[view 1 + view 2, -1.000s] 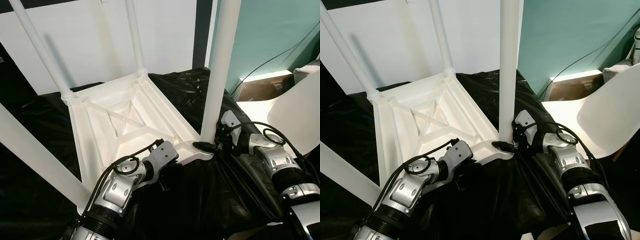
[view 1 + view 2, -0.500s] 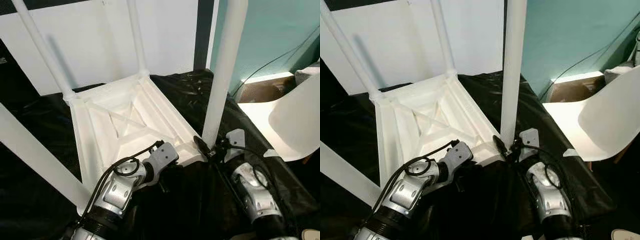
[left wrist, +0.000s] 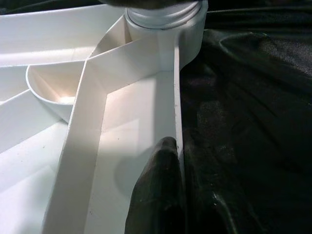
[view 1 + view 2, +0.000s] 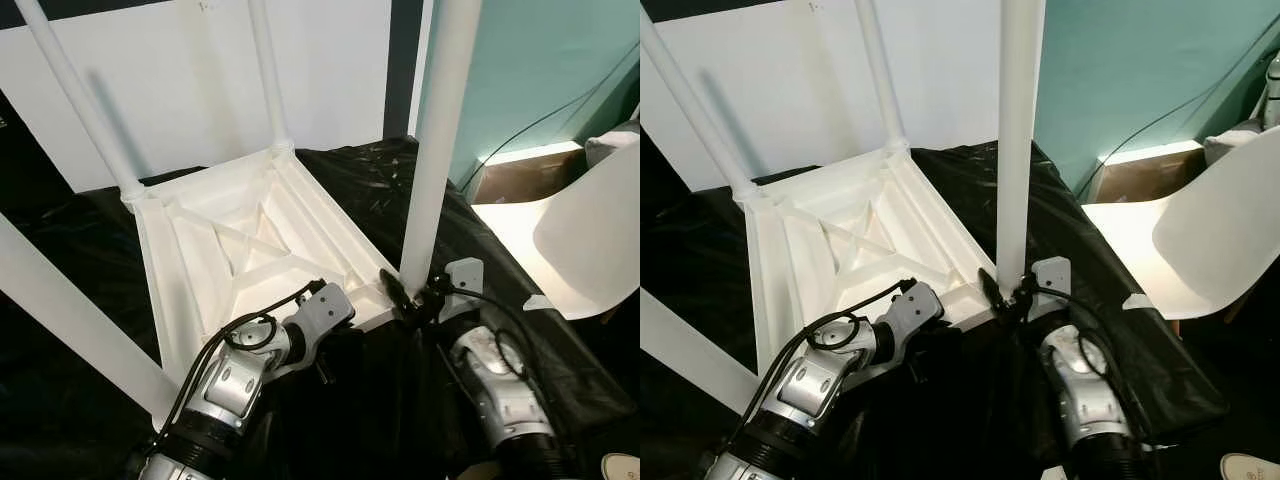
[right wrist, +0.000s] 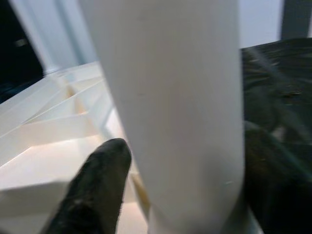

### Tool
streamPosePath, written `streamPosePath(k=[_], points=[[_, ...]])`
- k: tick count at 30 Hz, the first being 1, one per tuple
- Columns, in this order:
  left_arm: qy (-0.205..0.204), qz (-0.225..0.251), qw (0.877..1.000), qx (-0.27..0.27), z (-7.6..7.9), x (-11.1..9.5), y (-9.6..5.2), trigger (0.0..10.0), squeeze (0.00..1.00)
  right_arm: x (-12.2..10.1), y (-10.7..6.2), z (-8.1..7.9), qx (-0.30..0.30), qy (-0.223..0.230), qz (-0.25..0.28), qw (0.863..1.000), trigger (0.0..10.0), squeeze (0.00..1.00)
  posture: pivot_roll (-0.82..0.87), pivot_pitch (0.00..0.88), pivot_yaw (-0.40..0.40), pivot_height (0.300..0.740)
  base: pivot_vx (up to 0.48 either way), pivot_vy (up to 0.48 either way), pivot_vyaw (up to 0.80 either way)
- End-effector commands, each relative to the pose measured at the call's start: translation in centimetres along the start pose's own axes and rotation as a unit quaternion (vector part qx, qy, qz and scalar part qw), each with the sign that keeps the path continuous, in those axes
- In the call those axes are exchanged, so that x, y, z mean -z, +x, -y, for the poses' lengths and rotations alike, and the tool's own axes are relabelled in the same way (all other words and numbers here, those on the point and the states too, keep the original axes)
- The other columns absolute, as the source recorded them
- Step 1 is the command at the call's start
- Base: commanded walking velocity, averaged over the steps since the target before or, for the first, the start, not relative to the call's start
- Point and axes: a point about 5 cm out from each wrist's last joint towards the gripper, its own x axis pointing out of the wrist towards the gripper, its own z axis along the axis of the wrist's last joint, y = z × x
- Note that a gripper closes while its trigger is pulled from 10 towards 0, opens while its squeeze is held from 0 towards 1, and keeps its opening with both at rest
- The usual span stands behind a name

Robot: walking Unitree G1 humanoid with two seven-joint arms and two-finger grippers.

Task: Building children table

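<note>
At the bottom of the frame, the left gripper point(image 4: 322, 352) presses on the near rim of the upturned table point(image 4: 250, 250), one finger point(image 3: 158, 195) lying along the edge; I cannot tell whether it is clenched. Just right of it, the right gripper point(image 4: 408, 298) has swung in from the side and now straddles the foot of the nearest leg point(image 4: 432, 150), fingers open around it. The leg looks seated upright, so tightening seems next. Farther back, two legs rise toward the wall.
</note>
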Motion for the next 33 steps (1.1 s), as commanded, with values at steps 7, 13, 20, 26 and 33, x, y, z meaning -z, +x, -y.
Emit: streamPosePath(k=[7, 13, 20, 26, 33], points=[[-0.065, -0.083, 0.994, -0.028, 0.5, 4.5, 0.6, 10.0, 0.00, -1.0, 1.7, 0.2, -0.232, -0.070, -0.062, 0.968, 10.0, 0.00, 0.09, 0.000, 0.030, 0.740, 0.000, 0.000, 0.00], [-0.067, -0.083, 0.994, -0.030, 0.5, 4.6, 0.5, 10.0, 0.00, -1.1, 1.6, 1.6, -0.319, -0.117, -0.127, 0.932, 10.0, 0.00, 0.09, 0.000, 0.025, 0.740, 0.000, 0.000, 0.00], [-0.072, -0.081, 0.993, -0.036, 0.6, 4.6, 0.4, 10.0, 0.00, -1.0, 1.9, 2.8, -0.363, -0.105, -0.169, 0.910, 0.0, 0.00, 0.11, 0.000, 0.018, 0.740, 0.000, 0.000, 0.00], [-0.077, -0.084, 0.993, -0.041, 0.7, 4.9, 0.0, 10.0, 0.00, -1.0, 2.1, 1.5, -0.309, -0.056, -0.120, 0.942, 0.0, 0.00, 0.13, 0.000, 0.004, 0.740, 0.000, 0.000, 0.00], [-0.080, -0.081, 0.992, -0.046, 0.6, 4.8, 0.0, 10.0, 0.00, -1.5, 2.9, -0.7, -0.075, -0.002, 0.008, 0.997, 0.0, 0.00, 0.14, 0.000, 0.002, 0.740, 0.000, 0.000, 0.00]])
